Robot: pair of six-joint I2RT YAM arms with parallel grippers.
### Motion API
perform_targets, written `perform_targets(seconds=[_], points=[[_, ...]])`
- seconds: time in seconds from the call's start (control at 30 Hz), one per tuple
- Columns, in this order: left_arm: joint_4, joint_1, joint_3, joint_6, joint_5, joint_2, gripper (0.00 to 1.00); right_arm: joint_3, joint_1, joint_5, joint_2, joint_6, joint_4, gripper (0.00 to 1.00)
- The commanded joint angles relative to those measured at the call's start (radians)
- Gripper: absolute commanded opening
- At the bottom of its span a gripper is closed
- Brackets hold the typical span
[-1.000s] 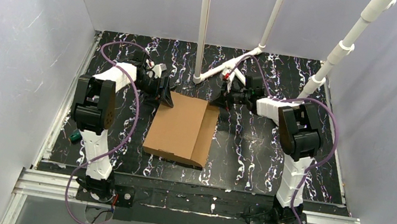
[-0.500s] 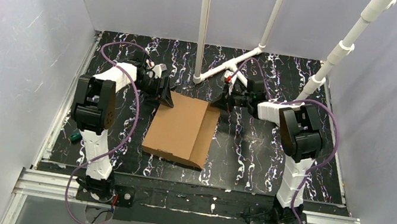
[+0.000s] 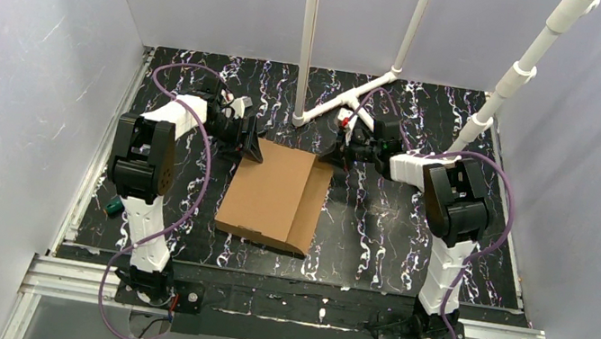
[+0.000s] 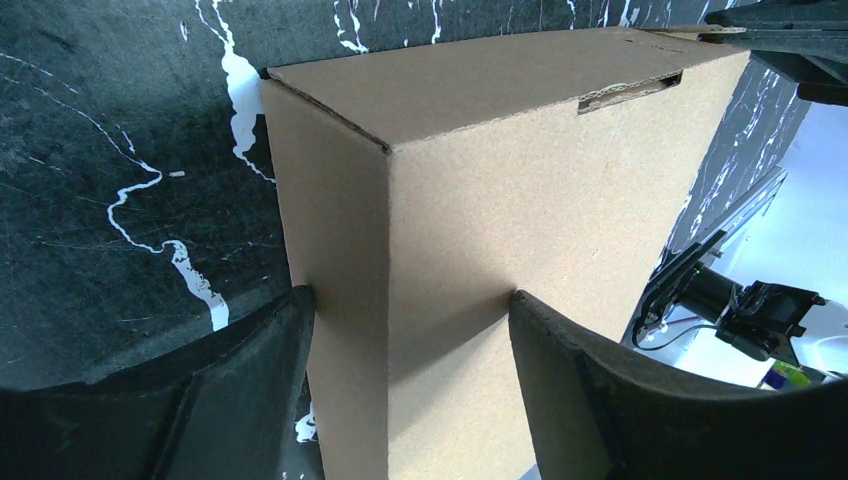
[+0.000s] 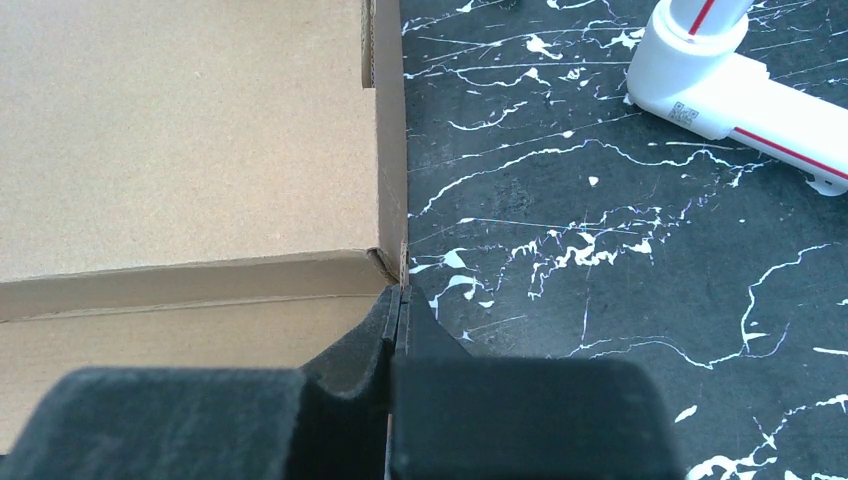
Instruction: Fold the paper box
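Cardboard box (image 3: 275, 195) is lying on the surface (image 3: 379, 227) with its right side flap open, long axis running away from the bases, while left fingers (image 4: 250, 390) are straddling its far-left corner, spread, and right fingers (image 5: 385, 330), pressed together, are touching its far-right corner.

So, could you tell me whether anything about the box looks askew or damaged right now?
The paper box looks intact, with no tears showing. It lies skewed to the table edges, and a ragged slot gapes along one top edge.
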Motion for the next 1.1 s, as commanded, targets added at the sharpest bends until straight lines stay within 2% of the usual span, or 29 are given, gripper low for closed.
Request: perform_targets(seconds=[0.0, 1.07], points=[[-0.016, 0.009, -0.008, 0.015, -0.040, 0.016, 0.68, -0.019, -0.012, 0.020, -0.035, -0.016, -0.035, 0.01], [-0.017, 0.017, -0.003, 0.012, -0.021, 0.026, 0.67, -0.068, -0.032, -0.034, -0.054, -0.022, -0.014, 0.01]])
